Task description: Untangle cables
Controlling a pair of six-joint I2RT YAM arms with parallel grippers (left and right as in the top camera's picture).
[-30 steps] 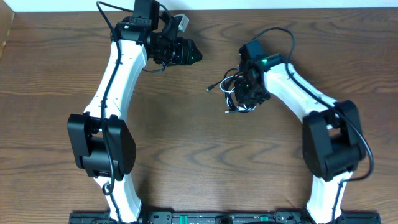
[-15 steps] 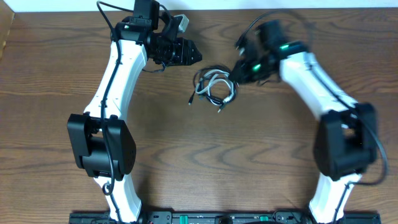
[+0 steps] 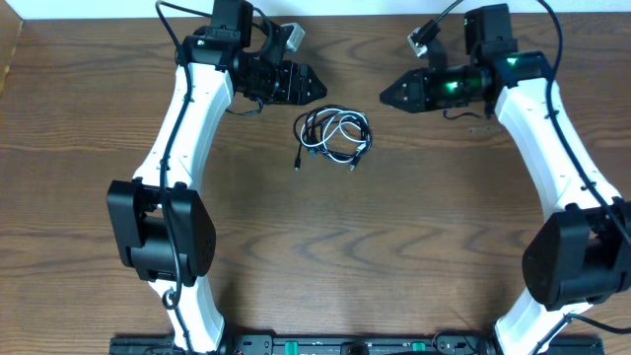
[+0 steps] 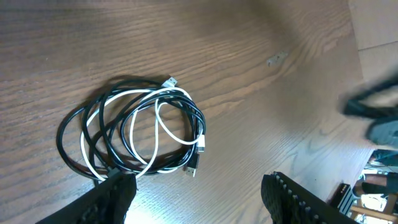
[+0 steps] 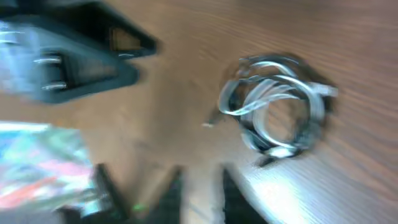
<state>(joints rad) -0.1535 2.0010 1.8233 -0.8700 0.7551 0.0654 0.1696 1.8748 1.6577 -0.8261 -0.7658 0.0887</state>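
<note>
A: How are the jaws set?
B: The left gripper [image 3: 317, 87] is held wide, empty; the right gripper [image 3: 386, 97] is parted narrowly (its view is blurred), nothing gripped.
A: And the cables [image 3: 333, 138]?
B: Tangled in one coil, laid on the table [image 3: 296, 247] between the two, touched by neither.

I can read no lettering, label, brand or number in any view; the marks on the black rail [image 3: 335, 345] at the overhead frame's bottom edge are too small.

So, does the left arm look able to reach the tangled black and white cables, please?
Probably yes: its open pincer sits near the tangled black and white cables, only bare wood between.
</note>
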